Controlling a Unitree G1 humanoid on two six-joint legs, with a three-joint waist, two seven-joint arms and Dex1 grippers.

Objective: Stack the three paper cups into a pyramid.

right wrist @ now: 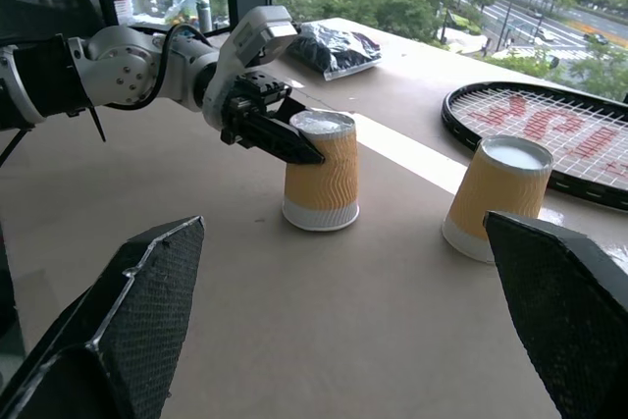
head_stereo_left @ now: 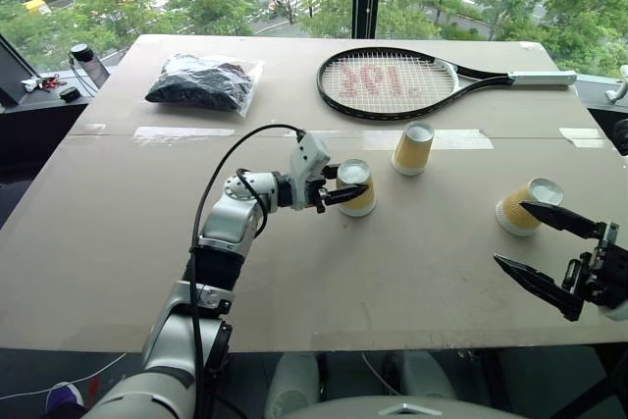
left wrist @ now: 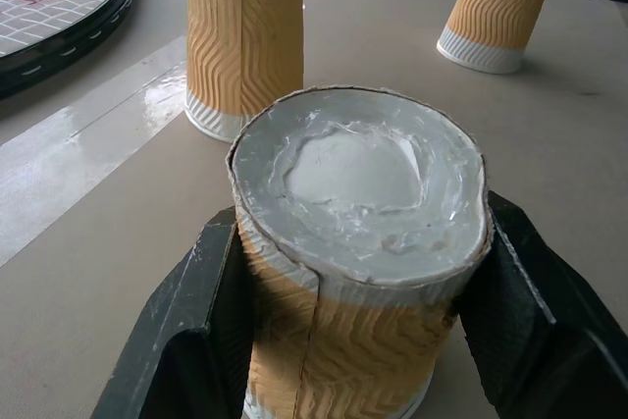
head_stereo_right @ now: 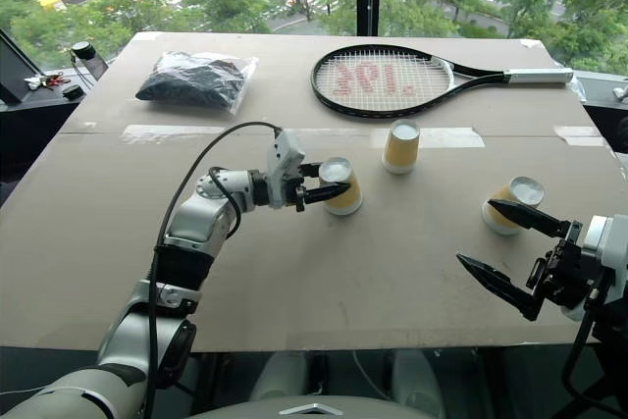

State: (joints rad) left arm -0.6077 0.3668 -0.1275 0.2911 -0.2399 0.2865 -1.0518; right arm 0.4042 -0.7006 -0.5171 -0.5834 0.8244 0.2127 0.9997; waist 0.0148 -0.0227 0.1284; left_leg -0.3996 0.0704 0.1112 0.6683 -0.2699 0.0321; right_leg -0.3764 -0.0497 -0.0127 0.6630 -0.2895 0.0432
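The left claw (head_stereo_left: 345, 193) is closed on one upside-down yellow wavy paper cup (head_stereo_left: 356, 187) standing mid-counter, the right claw (head_stereo_left: 535, 247) is wide open and empty, and these cups look light and squashy, so squeeze the sides gently.

My table (head_stereo_left: 118, 272) carries a tennis racket (head_stereo_left: 392, 82); nearer me than it stand three upturned paper cups (head_stereo_left: 413, 147), a dark bag (head_stereo_left: 203, 82) well left.
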